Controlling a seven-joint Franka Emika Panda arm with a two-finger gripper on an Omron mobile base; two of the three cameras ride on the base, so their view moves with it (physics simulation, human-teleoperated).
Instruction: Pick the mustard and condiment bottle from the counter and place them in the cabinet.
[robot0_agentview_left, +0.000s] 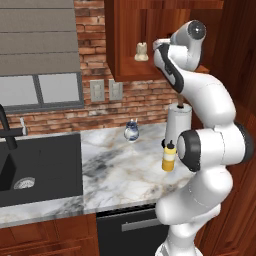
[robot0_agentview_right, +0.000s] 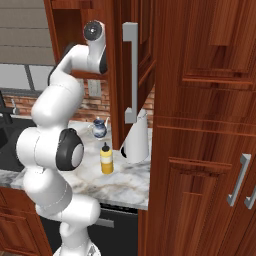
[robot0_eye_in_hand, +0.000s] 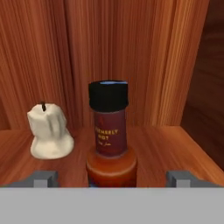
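Half the job looks done. The condiment bottle (robot0_eye_in_hand: 108, 131) stands in the cabinet (robot0_eye_in_hand: 166, 144) between the spread jaws of the gripper (robot0_eye_in_hand: 112, 178) (nothing pinched). The mustard (robot0_agentview_left: 169, 156) waits below on the counter (robot0_agentview_left: 120, 170).

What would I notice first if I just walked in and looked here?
Probably the big white robot arm reaching up into the wooden cabinet. Inside, a dark sauce bottle stands on the shelf beside a melted white candle. Down on the marble counter, a yellow mustard bottle waits.
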